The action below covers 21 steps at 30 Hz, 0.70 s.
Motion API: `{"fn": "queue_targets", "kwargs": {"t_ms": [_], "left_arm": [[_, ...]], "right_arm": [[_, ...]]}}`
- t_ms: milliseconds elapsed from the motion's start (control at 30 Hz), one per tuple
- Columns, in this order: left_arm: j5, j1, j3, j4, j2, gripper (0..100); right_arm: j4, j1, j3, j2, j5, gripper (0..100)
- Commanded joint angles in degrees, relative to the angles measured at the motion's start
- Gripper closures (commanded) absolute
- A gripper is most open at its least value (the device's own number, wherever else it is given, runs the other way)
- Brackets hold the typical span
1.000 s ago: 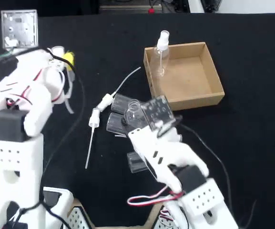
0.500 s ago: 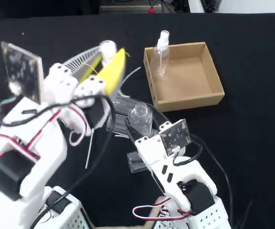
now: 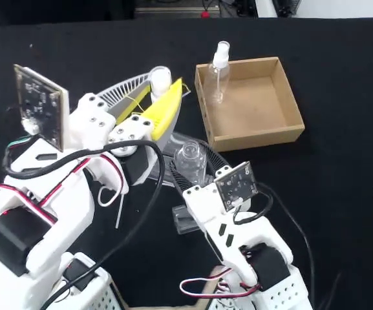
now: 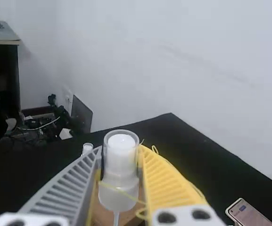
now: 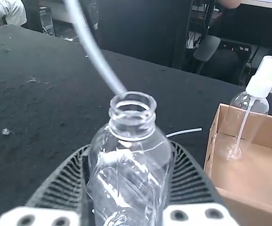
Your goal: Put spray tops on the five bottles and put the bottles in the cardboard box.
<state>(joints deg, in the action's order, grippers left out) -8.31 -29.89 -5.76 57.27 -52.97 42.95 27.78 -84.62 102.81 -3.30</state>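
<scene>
Condition of left gripper (image 3: 165, 86): grey and yellow fingers pressed against a white spray top (image 4: 120, 165), held upper centre-left of the high view, just left of the cardboard box (image 3: 256, 138). In the left wrist view the top stands upright between the two fingers, cap uppermost.

Right gripper (image 3: 193, 165): black ribbed fingers clamped around an open clear bottle (image 5: 128, 141), upright, at the centre of the high view, below and left of the box. Neck is uncapped.

In the right wrist view a dip tube (image 5: 94, 48) runs down from the upper left of the frame and meets the rim of the bottle's mouth. It cannot be told whether the tip has entered.

Box: upper right of centre on the black table (image 3: 341, 77), open side up. One capped bottle (image 3: 218, 72) stands upright in its upper left corner, against the wall.

One clear bottle (image 3: 185, 219) lies on its side at lower centre, just beside the right arm. A loose thin tube (image 5: 185, 133) lies on the cloth near the box.
</scene>
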Motion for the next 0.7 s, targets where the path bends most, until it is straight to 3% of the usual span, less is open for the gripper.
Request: {"fn": "queue_targets", "kwargs": {"t_ms": [0, 200, 367, 667], "left_arm": [[0.18, -2.68, 0.84, 0.88, -0.70, 96], [0.26, -7.69, 4.88, 1.14, -0.79, 96], [0.26, -7.43, 9.01, 0.97, -0.70, 96], [6.77, -7.43, 3.38, 0.62, 1.93, 96]], "right_arm": [[-0.26, 0.62, 0.13, 1.45, -0.18, 93.9], [-0.26, 0.53, 0.13, 1.45, -0.18, 93.9], [-0.26, 0.53, 0.13, 1.45, -0.18, 93.9], [-0.26, 0.53, 0.13, 1.45, -0.18, 93.9]]}}
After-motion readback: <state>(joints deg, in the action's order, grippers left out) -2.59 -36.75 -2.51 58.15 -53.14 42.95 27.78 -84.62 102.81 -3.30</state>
